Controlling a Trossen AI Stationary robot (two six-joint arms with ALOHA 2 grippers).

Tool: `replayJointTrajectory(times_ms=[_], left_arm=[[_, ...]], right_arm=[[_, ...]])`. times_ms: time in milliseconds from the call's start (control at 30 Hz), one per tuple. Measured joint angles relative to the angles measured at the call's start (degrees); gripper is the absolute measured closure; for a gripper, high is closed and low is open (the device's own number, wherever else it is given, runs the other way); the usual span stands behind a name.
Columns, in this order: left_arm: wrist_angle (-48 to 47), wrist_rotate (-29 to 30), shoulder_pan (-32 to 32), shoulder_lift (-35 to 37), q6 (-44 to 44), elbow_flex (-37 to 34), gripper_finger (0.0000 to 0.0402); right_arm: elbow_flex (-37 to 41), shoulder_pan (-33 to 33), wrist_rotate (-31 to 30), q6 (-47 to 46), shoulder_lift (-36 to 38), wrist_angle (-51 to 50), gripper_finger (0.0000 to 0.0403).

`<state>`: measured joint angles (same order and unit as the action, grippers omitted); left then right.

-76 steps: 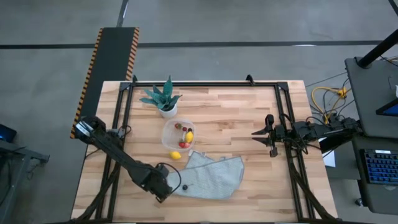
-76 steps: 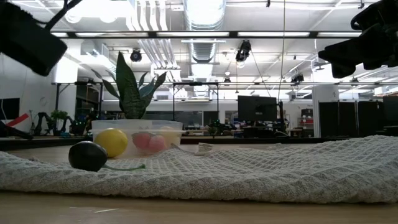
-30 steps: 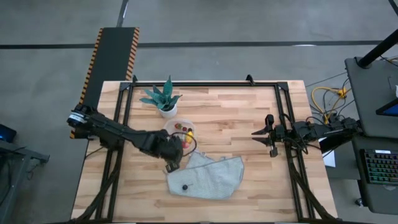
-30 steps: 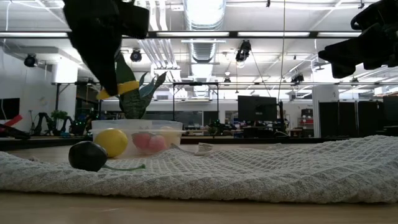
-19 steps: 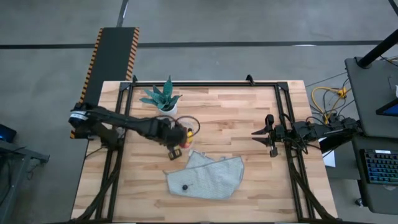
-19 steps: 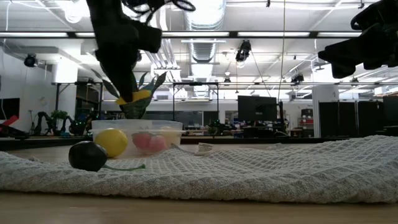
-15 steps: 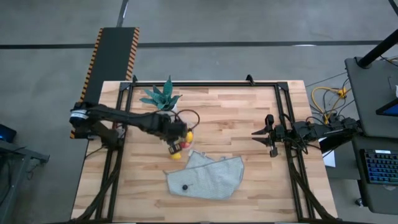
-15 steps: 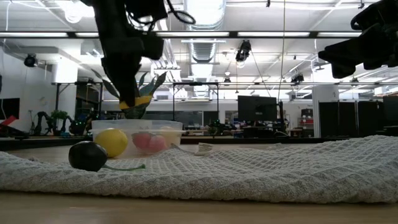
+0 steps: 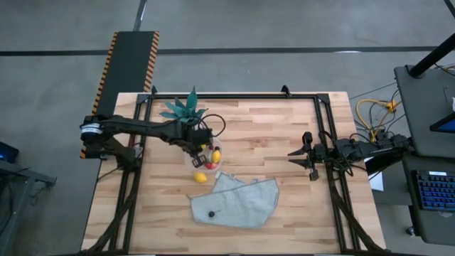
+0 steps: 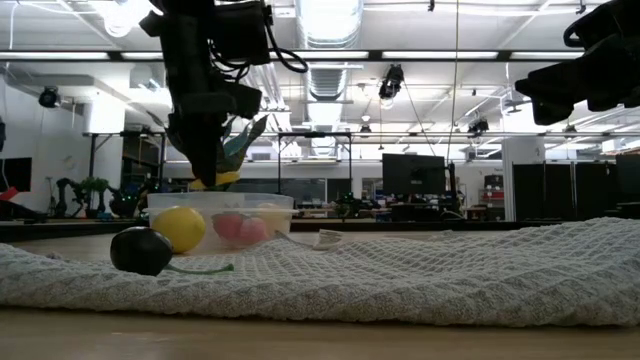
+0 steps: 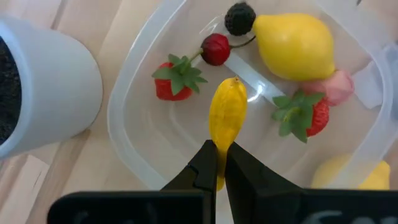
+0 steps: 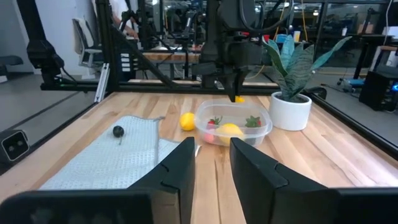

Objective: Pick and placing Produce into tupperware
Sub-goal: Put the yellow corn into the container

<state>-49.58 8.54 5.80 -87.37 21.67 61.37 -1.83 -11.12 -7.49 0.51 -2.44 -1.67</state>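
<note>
Since the earlier frames your left arm has swung from the cloth's corner up to the container. From above, the left tool [image 9: 200,154] hangs over the tupperware [image 9: 215,144], which sits on the surface [image 9: 270,135] just beside the potted plant [image 9: 186,113]; one lemon [image 9: 201,177] lies outside it, near the grey cloth [image 9: 242,200], and a dark berry [image 9: 211,213] rests on that cloth. Your right tool [image 9: 307,155] waits well apart at the surface's right edge.

At table level, the left tool [image 10: 212,175] holds a yellow piece [image 10: 224,178] just above the rim.

Your left wrist camera shows the fingers pinched shut on that yellow piece [image 11: 227,117], directly over strawberries and a lemon already inside.

Your right wrist camera shows its own fingers [image 12: 180,163] slightly apart, holding nothing.

You appear to be at the release step: part the fingers, let it drop, then go for the stray lemon.
</note>
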Motion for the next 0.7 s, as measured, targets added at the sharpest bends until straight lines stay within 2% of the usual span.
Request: replayJointTrajectory(times_ms=[233, 700], left_arm=[[5.1, -2.9, 0.5, -1.5, 0.3, -2.7, 0.0401], [7.5, -3.0, 0.7, -5.6, 0.3, -3.6, 0.0401]], right_arm=[[0.0, 0.0, 0.1, 0.0, 0.0, -0.2, 0.0318], [0.0, 0.0, 0.1, -0.3, -1.1, -0.2, 0.0314]])
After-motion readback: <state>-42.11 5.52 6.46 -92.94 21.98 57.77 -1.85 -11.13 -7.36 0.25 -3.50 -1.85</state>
